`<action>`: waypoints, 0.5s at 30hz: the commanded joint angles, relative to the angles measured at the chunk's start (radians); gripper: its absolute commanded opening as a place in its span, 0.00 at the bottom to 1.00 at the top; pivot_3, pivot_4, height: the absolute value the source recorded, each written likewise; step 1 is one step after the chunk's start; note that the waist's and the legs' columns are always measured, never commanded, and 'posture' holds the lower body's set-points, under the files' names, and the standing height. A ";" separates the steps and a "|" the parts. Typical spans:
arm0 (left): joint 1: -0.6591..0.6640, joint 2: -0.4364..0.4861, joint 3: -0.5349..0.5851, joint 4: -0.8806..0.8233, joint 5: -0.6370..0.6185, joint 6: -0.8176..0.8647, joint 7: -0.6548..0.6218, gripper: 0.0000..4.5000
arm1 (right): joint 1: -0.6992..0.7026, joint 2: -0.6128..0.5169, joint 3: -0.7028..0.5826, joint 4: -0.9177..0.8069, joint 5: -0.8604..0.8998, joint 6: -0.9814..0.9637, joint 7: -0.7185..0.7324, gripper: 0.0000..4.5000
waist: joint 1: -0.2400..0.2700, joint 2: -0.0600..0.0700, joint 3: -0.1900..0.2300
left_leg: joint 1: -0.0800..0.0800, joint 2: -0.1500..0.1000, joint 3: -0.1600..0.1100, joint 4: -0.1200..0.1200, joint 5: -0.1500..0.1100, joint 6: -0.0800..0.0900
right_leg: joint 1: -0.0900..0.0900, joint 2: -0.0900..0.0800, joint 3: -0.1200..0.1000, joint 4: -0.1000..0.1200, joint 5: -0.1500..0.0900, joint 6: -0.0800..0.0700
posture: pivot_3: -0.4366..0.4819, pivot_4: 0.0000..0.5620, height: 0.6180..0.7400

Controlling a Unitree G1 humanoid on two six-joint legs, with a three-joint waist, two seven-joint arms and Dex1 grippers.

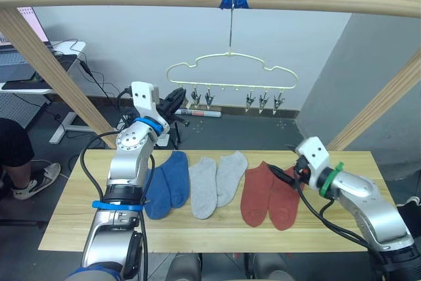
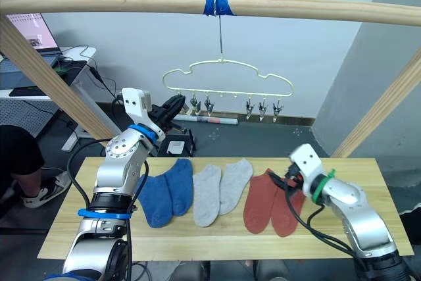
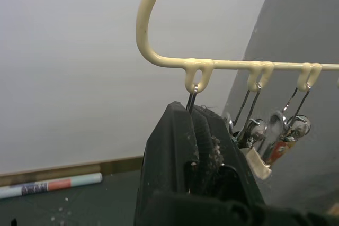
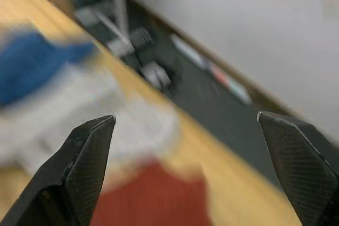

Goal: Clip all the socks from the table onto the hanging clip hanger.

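Reaching up beside the clip hanger (image 1: 230, 70), the left tool (image 2: 172, 107) has its fingers pressed together at the leftmost silver clip (image 1: 195, 99); whether they grip it, I cannot tell. The right tool (image 4: 185, 170) hangs wide open and empty just over the rust red socks (image 1: 268, 194). Blue socks (image 1: 166, 183) and grey socks (image 1: 216, 181) lie alongside on the surface (image 1: 79, 222).
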 commanded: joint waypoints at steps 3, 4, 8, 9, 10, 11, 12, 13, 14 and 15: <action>-0.013 0.017 0.014 -0.066 -0.031 0.064 -0.020 0.00 | -0.007 -0.023 -0.010 0.124 -0.057 -0.018 0.001 1.00 | -0.008 0.001 0.002 | 0.000 0.000 0.000 0.000 0.000 0.000 | 0.000 0.000 0.001 0.000 0.000 0.000 | 0.38 0.33 1.00; -0.013 0.019 0.014 -0.068 -0.032 0.070 -0.024 0.00 | -0.018 -0.020 -0.004 0.160 -0.066 -0.026 0.005 1.00 | -0.010 0.000 0.003 | 0.000 0.000 0.000 0.000 0.000 0.000 | 0.000 0.000 0.000 0.000 0.000 0.000 | 0.38 0.34 1.00; -0.002 0.030 0.016 -0.067 -0.024 0.067 -0.031 0.00 | -0.083 0.007 0.018 0.305 -0.096 -0.015 0.003 1.00 | -0.018 0.000 0.004 | 0.000 0.000 0.001 0.000 0.000 0.000 | 0.000 0.000 0.001 0.000 0.000 0.000 | 0.38 0.34 1.00; 0.003 0.032 0.016 -0.070 -0.024 0.065 -0.032 0.00 | -0.093 0.011 0.029 0.328 -0.105 -0.010 0.009 1.00 | -0.020 0.001 0.004 | 0.000 0.000 0.001 0.000 0.000 0.000 | 0.000 0.000 0.001 0.000 0.000 0.000 | 0.39 0.34 1.00; 0.006 0.033 0.017 -0.072 -0.025 0.065 -0.033 0.00 | -0.099 0.013 0.035 0.342 -0.112 -0.009 0.014 1.00 | -0.021 0.001 0.004 | 0.000 0.000 0.001 0.000 0.000 0.000 | 0.000 0.000 0.001 0.000 0.000 0.000 | 0.39 0.34 1.00; 0.009 0.034 0.017 -0.076 -0.026 0.067 -0.032 0.00 | -0.103 0.024 0.034 0.356 -0.114 -0.002 0.006 1.00 | -0.022 0.001 0.004 | 0.000 0.000 0.001 0.000 0.000 0.000 | 0.000 0.000 0.001 0.000 0.000 0.000 | 0.39 0.33 1.00; 0.011 0.034 0.017 -0.081 -0.027 0.070 -0.032 0.00 | -0.107 0.032 0.038 0.370 -0.120 -0.001 0.003 1.00 | -0.022 0.001 0.004 | 0.000 0.000 0.001 0.000 0.000 0.000 | 0.000 0.000 0.001 0.000 0.000 0.000 | 0.40 0.33 1.00; 0.013 0.034 0.017 -0.086 -0.028 0.072 -0.031 0.00 | -0.108 0.039 0.043 0.379 -0.125 -0.002 0.001 1.00 | -0.022 0.001 0.004 | 0.000 0.000 0.001 0.000 0.000 0.000 | 0.000 0.000 0.000 0.000 0.000 0.000 | 0.40 0.33 1.00; 0.015 0.034 0.016 -0.089 -0.028 0.074 -0.031 0.00 | -0.109 0.048 0.047 0.387 -0.126 0.002 -0.003 1.00 | -0.021 0.001 0.004 | 0.000 0.000 0.001 0.000 0.000 0.000 | 0.000 0.000 0.000 0.000 0.000 0.000 | 0.40 0.33 1.00; 0.015 0.033 0.015 -0.091 -0.028 0.075 -0.031 0.00 | -0.111 0.058 0.051 0.393 -0.125 0.006 0.000 1.00 | -0.021 0.001 0.004 | 0.000 0.000 0.001 0.000 0.000 0.000 | 0.000 0.000 0.000 0.000 0.000 0.000 | 0.40 0.33 1.00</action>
